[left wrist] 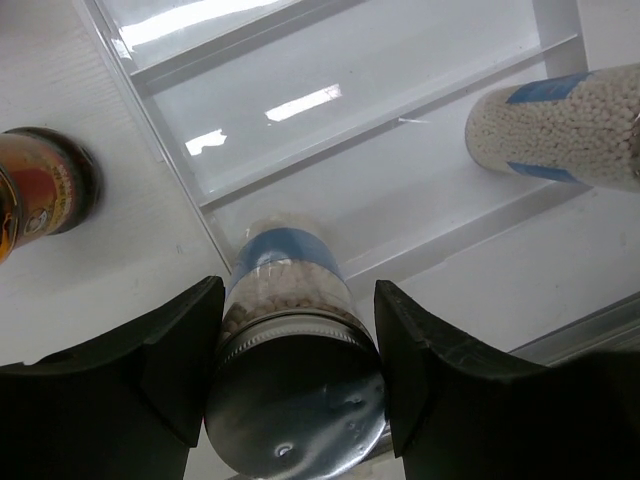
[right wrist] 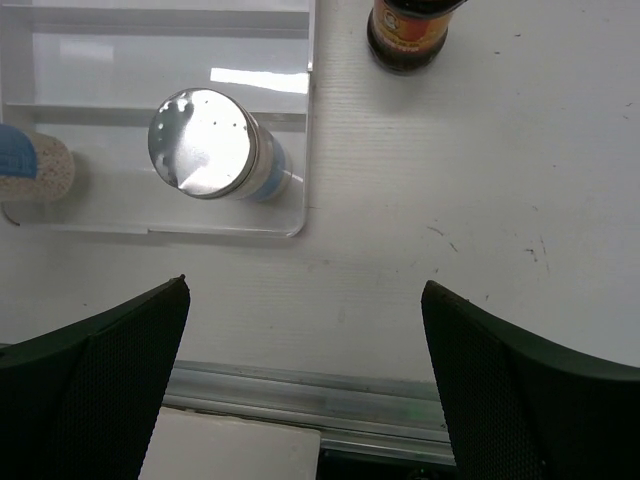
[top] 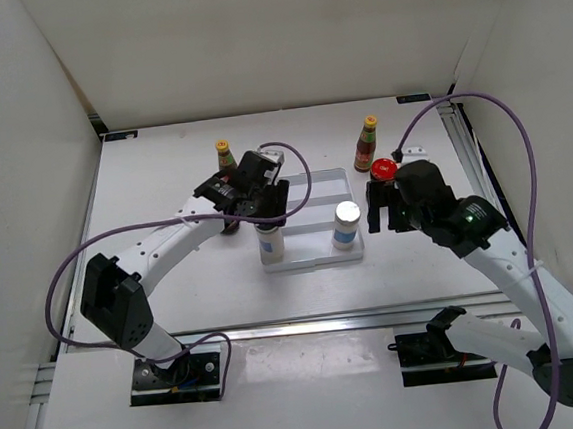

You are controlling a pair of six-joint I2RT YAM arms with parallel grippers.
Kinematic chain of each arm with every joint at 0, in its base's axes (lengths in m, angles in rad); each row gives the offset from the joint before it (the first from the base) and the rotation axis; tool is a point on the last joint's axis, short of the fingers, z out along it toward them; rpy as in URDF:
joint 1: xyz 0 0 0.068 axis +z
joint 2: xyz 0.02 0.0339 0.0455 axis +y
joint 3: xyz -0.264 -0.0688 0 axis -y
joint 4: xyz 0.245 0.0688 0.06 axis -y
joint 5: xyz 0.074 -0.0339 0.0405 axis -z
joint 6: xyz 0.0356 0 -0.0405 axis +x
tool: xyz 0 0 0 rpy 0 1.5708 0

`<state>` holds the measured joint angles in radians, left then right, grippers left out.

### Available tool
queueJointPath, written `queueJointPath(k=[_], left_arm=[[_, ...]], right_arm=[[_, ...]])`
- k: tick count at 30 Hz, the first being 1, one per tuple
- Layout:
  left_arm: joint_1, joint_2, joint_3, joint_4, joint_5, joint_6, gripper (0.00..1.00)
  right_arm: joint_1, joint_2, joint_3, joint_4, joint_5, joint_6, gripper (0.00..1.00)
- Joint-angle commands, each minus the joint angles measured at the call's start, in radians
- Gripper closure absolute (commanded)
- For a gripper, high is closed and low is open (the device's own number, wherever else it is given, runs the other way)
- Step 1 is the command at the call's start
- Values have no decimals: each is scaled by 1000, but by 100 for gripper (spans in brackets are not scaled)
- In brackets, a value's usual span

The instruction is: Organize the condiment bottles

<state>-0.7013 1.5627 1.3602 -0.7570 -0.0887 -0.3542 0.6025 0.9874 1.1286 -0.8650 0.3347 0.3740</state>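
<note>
Shaker (left wrist: 290, 340) stands in the tray's (left wrist: 400, 170) corner, clamped by the left hand (left wrist: 300, 288), while the right hand (right wrist: 305, 288) hangs spread, empty.

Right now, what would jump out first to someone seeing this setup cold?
The left jaws clasp a silver-topped shaker standing at the near-left corner of the ribbed tray. A second shaker stands in the tray's near-right corner. Just right of the tray, the right jaws hang open close to a red-lidded jar.
</note>
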Motion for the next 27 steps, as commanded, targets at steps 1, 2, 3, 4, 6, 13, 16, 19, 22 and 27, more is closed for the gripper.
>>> queueJointPath(k=[1, 2, 3, 4, 6, 13, 16, 19, 22, 27], left_arm=[[0, -33, -39, 97, 4, 20, 89], [0, -33, -52, 134, 4, 20, 89], [0, -33, -62, 148, 4, 20, 89], [0, -33, -62, 159, 4, 29, 89], [0, -21, -75, 169, 13, 29, 89], [0, 33, -66, 170, 24, 60, 32], [0, 33, -65, 170, 24, 60, 0], [0, 22, -65, 170, 15, 81, 0], [0, -36, -30, 131, -35, 115, 0], [0, -270, -12, 85, -181, 208, 0]], right_arm=[[-6, -50, 17, -25, 49, -3, 0], [-6, -59, 17, -25, 58, -3, 0], [-6, -59, 7, -25, 58, -3, 0], [-6, -59, 7, -25, 58, -3, 0], [-6, -59, 7, -34, 58, -3, 0], [-6, -41, -3, -34, 58, -3, 0], [-16, 5, -3, -34, 58, 17, 0], [-36, 34, 17, -34, 49, 26, 0], [-69, 63, 28, -34, 38, 26, 0], [-162, 74, 51, -34, -15, 6, 0]])
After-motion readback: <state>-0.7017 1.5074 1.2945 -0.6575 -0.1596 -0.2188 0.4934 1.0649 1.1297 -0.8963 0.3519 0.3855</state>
